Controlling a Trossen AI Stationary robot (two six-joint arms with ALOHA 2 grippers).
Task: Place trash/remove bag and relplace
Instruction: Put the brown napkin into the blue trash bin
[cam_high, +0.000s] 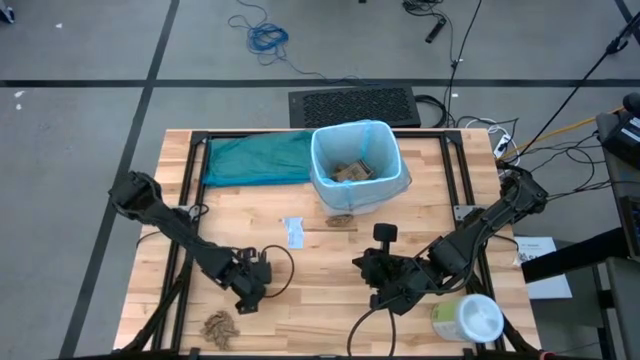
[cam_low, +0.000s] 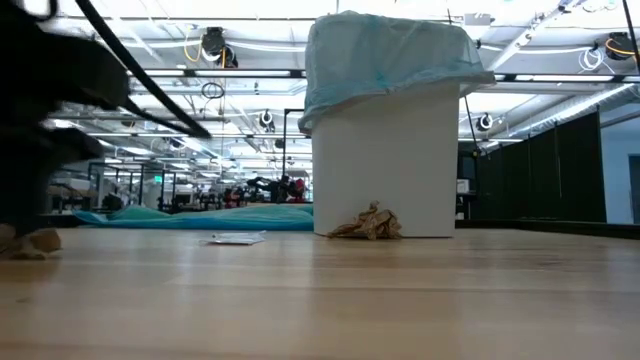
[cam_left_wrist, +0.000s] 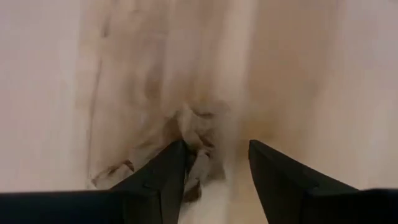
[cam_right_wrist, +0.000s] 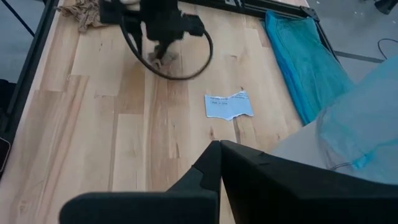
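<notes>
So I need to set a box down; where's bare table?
Bare wood lies between the left gripper and right gripper, below the paper scrap. It's crowded around the bin, with the wad and teal bag.

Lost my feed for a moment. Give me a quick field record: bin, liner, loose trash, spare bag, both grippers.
bin: white bin, upright at the table's far middle
liner: light-blue liner fitted over the rim
in bin: brown wads
loose trash: wad against the bin's base; white scrap; wad pile at the near left edge
spare bag: teal bag lying flat, left of the bin
left gripper: open, low over a brown wad
right gripper: shut, empty
tub: wipes tub at near right
</notes>
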